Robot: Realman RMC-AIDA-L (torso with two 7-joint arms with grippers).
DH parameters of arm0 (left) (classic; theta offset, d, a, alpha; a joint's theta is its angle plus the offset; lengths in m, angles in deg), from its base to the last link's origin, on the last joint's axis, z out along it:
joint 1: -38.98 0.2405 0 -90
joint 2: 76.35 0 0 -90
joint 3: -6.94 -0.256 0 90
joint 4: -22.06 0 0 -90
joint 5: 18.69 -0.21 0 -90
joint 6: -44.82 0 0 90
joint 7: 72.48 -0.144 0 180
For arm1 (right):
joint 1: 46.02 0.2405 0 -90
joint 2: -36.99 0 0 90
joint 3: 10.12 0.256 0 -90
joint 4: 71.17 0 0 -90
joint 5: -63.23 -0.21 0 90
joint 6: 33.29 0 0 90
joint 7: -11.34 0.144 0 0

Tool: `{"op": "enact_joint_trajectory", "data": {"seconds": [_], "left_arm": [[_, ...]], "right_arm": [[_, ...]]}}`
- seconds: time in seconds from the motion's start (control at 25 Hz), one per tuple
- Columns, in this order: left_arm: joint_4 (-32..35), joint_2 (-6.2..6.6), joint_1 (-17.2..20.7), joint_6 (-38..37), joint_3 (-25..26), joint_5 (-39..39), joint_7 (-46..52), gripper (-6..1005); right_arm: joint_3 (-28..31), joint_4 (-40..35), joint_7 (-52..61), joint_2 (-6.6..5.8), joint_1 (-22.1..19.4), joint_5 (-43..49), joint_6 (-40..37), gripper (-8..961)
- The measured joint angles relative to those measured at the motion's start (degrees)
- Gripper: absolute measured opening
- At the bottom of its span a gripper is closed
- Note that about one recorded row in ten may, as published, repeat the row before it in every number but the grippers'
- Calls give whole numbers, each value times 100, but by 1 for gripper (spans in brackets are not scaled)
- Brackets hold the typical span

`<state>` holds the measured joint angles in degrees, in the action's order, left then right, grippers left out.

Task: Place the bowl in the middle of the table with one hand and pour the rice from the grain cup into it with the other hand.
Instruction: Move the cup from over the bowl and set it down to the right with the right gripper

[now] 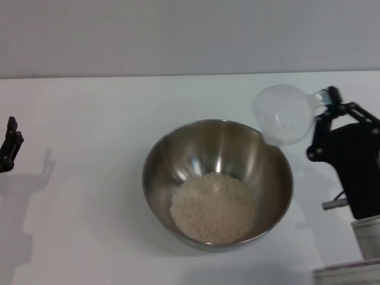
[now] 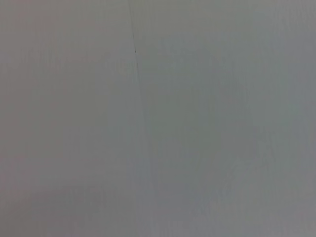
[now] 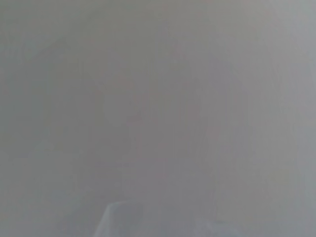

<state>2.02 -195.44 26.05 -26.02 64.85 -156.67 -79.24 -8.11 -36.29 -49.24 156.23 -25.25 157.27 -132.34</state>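
The steel bowl (image 1: 217, 183) stands near the middle of the white table (image 1: 89, 119) in the head view. A heap of off-white rice (image 1: 212, 207) lies in its bottom. My right gripper (image 1: 325, 101) is shut on the handle of the clear grain cup (image 1: 284, 114). It holds the cup tipped on its side above the bowl's far right rim. The cup looks nearly empty, with a few grains inside. My left gripper (image 1: 9, 145) is at the table's left edge, away from the bowl. The wrist views show only blank grey.
The grey wall runs behind the table's far edge. My right arm's black body (image 1: 356, 166) stands to the right of the bowl. A light object (image 1: 350, 270) sits at the bottom right corner.
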Motion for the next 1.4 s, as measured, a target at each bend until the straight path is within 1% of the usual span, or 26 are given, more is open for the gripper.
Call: {"op": "enact_joint_trajectory", "data": {"seconds": [0.12,0.24,0.4,0.52,0.6,0.64,0.72,0.76,0.8,0.84,0.88,0.92,0.96,1.0,1.08,1.2,1.4], "left_arm": [[0,0,1,0,0,0,-3,834],[1,0,1,0,0,1,-3,834],[0,0,1,0,-2,0,-3,834],[0,0,1,0,-6,0,-2,834],[0,0,1,0,-8,0,-2,834],[1,0,1,0,-8,0,-1,834],[1,0,1,0,-9,0,0,834],[1,0,1,0,-9,0,0,834],[1,0,1,0,-9,0,0,834],[1,0,1,0,-9,0,0,834],[0,0,1,0,-9,0,0,834],[0,0,1,0,-9,0,0,834],[0,0,1,0,-9,0,0,834],[0,0,1,0,-9,0,0,834],[0,0,1,0,-8,0,0,834],[0,0,1,0,-8,0,0,834],[0,0,1,0,-8,0,0,834]], "right_arm": [[106,-297,1512,-5,-161,-18,-262,13],[274,-681,2814,-1,-313,-23,-346,13],[581,-1346,4085,29,-521,-47,-279,14],[683,-1479,4315,23,-558,-56,-135,14],[809,-1659,4589,20,-573,-62,119,15],[809,-1659,4589,20,-573,-62,119,15],[903,-1724,4651,21,-545,-71,453,15],[903,-1724,4651,21,-545,-71,453,15],[936,-1739,4702,5,-482,-74,729,15],[936,-1739,4702,5,-482,-74,729,16],[938,-1773,4753,3,-431,-73,897,16],[939,-1856,4868,4,-330,-73,1223,16],[939,-1856,4868,4,-330,-73,1223,16],[939,-1902,4919,10,-252,-73,1470,16],[938,-1903,4926,10,-217,-73,1576,16],[943,-1954,4976,8,-79,-80,1998,17],[948,-2010,5027,18,-4,-81,2359,18]]}}
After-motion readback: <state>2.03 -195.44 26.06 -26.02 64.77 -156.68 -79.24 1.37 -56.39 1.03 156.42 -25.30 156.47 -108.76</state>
